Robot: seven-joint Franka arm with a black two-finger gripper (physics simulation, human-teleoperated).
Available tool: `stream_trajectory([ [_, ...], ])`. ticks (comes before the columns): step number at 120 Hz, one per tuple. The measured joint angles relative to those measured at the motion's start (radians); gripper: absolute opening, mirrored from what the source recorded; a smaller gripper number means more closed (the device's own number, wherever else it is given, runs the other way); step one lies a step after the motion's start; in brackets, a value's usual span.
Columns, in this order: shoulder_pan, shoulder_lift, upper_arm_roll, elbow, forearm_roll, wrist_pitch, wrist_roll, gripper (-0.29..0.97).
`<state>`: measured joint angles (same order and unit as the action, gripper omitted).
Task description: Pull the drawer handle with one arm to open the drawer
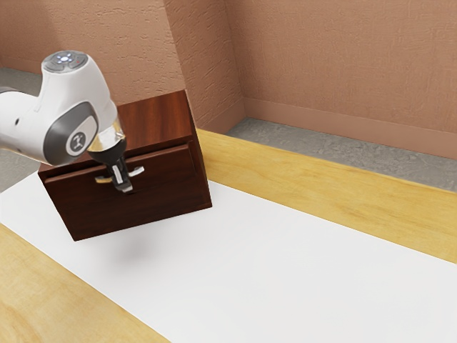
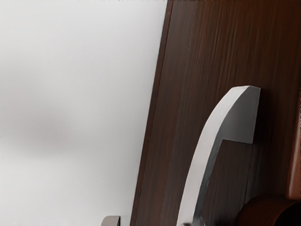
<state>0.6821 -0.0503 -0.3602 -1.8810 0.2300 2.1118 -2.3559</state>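
Black gripper (image 1: pixel 121 179) at curved silver handle (image 2: pixel 214 150) of dark wooden drawer (image 1: pixel 161 168); can't tell if clamped. Risk: shallow hold slips off mid-pull.

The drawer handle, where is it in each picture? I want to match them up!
Exterior view: the handle sits across the drawer front, right at the pincer.
Wrist view: the handle is the curved silver bar against the dark wood.
Shared landmark: the dark wooden drawer front behind it.
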Motion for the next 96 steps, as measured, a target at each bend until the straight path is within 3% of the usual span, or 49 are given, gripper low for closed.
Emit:
stream_trajectory([
  [96,-0.004,-0.11,0.001,-0.123,-0.063,-0.005,-0.013,0.09],
])
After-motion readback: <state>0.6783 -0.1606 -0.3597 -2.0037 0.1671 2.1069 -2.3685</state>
